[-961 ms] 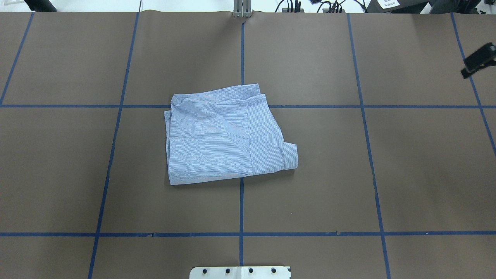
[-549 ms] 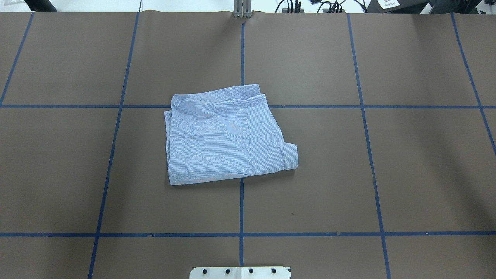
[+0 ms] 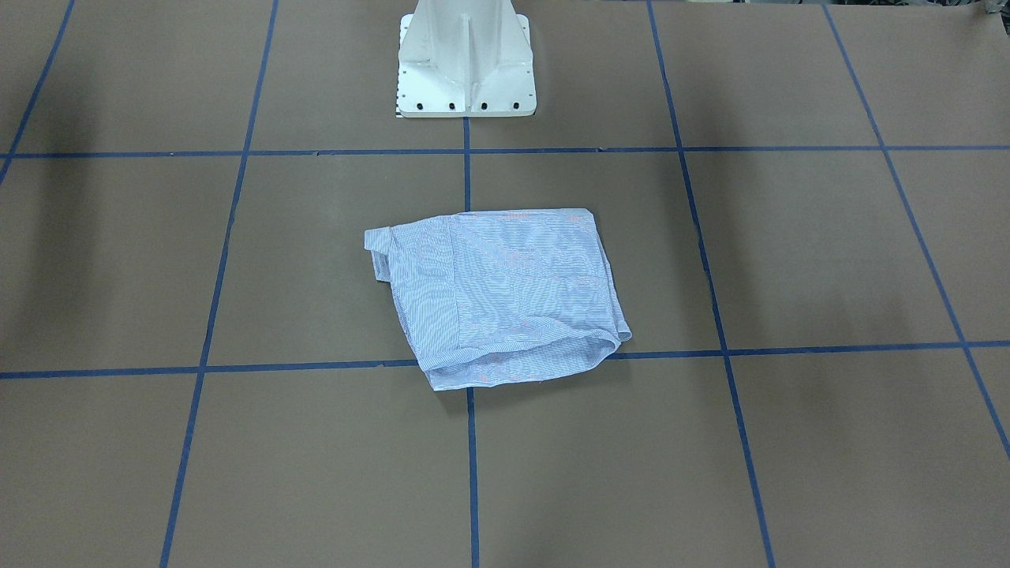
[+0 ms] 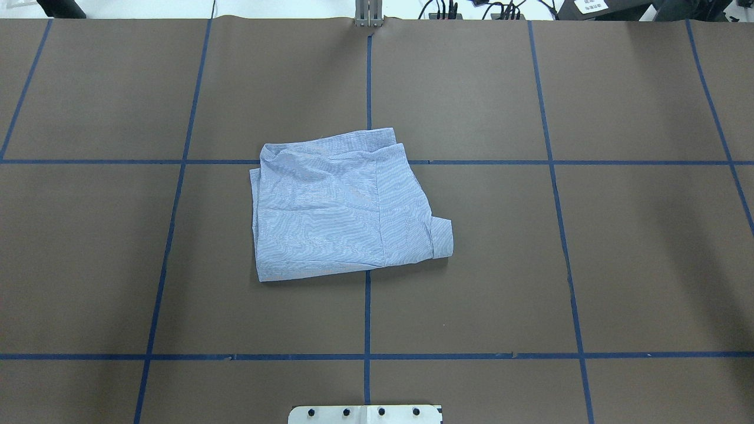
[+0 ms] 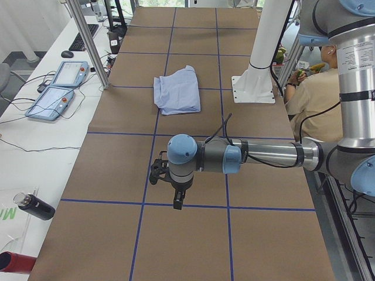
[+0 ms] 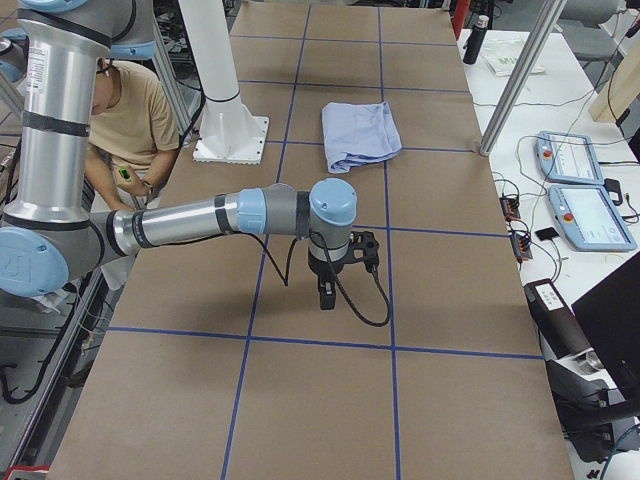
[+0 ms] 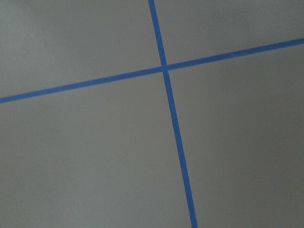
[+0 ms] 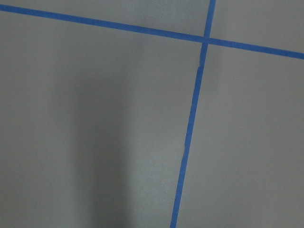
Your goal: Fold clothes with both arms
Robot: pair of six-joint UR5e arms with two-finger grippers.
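Right gripper gone from the overhead view

A second ago the right gripper [image 6: 325, 298] showed as a black shape at the overhead view's right edge. Half a second ago it had left, and now only the right side view shows it, with bare worktop [image 6: 300, 400] below the jaws.

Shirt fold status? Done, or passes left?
Done: the shirt lies in a compact folded bundle mid-table, with one flap poking out at a corner. In hand: nothing; the left gripper and right gripper hang over bare table near opposite ends, clear of the cloth; open or shut, cannot tell. Left: probably little, perhaps tucking that flap and squaring the uneven edges.
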